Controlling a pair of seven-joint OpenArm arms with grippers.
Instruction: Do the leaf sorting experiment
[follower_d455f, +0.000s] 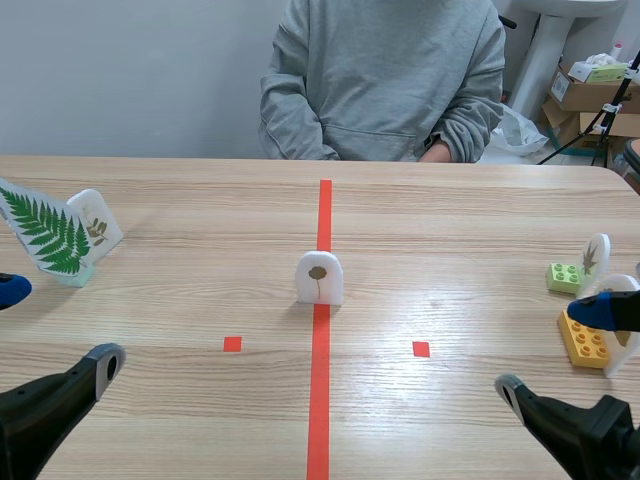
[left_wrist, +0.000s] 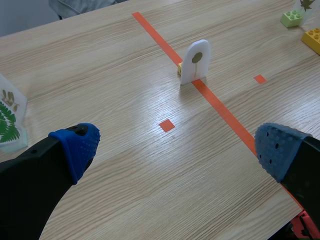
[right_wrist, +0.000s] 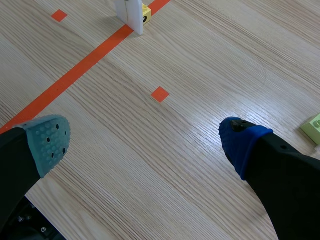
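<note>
Leaf plaque (follower_d455f: 319, 277) on tape line (follower_d455f: 321, 390), fern card (follower_d455f: 45, 232) left, yellow brick (follower_d455f: 583, 343) right

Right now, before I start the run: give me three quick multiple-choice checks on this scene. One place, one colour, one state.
1. The middle leaf card stands:
A. on the long tape line
B. on a small tape square
C. clear of all tape

2. On the right, the brick nearer the robot is:
A. red
B. yellow
C. white

3. The left hand is:
A. shut on a card
B. shut on nothing
C. open

Answers:
1 A: in the scene view the card's base sits across the line.
2 B: its studs show yellow in the scene view.
3 C: its fingers stand far apart, with only bare wood between them.
</note>
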